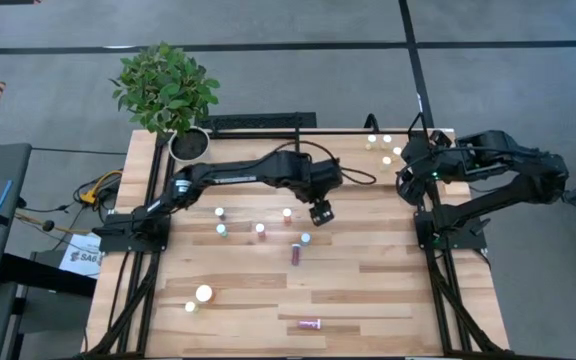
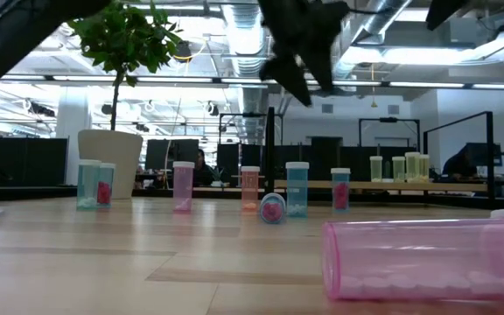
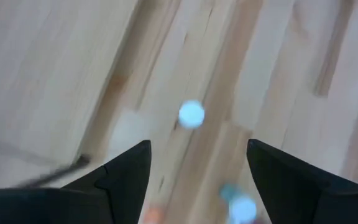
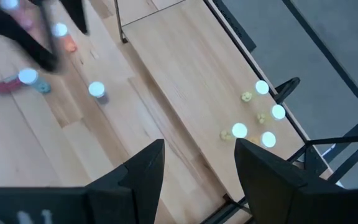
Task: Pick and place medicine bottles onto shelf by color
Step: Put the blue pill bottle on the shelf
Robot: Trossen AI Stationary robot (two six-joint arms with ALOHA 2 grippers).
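While the left gripper [image 1: 320,212] hung spread and empty above mid-table, an upright white-capped bottle [image 3: 191,115] stood right below and ahead of its fingers, axis vertical. The right gripper [image 1: 409,160] waited half-parted over the shelf [image 4: 185,50], beside four yellow bottles [image 4: 261,88], much farther off.

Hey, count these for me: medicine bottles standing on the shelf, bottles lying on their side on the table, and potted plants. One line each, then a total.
Bottles standing on the shelf: 4
Bottles lying on the table: 2
Potted plant: 1
Total: 7
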